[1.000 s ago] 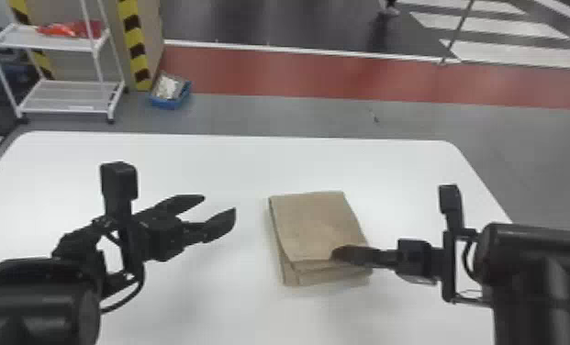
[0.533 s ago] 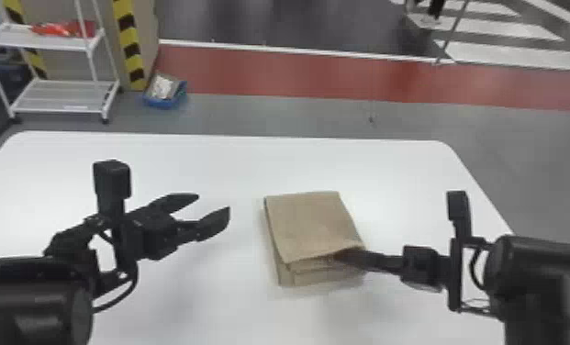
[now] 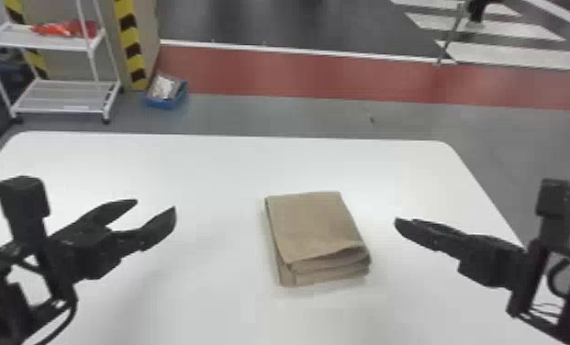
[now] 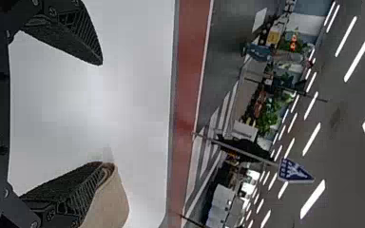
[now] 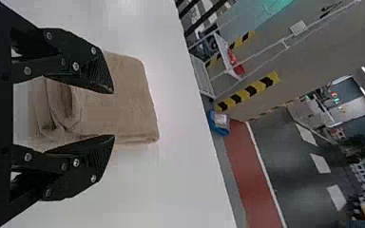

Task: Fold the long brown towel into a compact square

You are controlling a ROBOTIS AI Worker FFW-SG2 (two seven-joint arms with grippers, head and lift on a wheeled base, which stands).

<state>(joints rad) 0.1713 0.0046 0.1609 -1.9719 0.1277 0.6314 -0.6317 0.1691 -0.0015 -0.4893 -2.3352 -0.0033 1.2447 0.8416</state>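
Brown towel [image 3: 313, 227] lies on the white table [image 3: 205, 179] in front of us, folded into a compact, roughly square stack. We see several layers at its near edge, where the top one lifts a little and leaves a narrow, dark gap beneath it.

Our left gripper [image 3: 155, 207] hangs to the towel's left, well apart from it, with its two fingers spread wide and nothing between them. Our right gripper [image 3: 405, 222] is on the other side, nearer the towel but not touching it. In the right wrist view we find the fingers of the right gripper [image 5: 113, 114] parted too, less widely than the left one's, and they hold nothing; the towel shows beyond them.

Past the table's far edge, on our left, a white rack [image 3: 63, 110] stands on the floor with red items [image 3: 65, 29] on its upper shelf. Just beside it we have a blue box [image 3: 162, 102] with pale contents.
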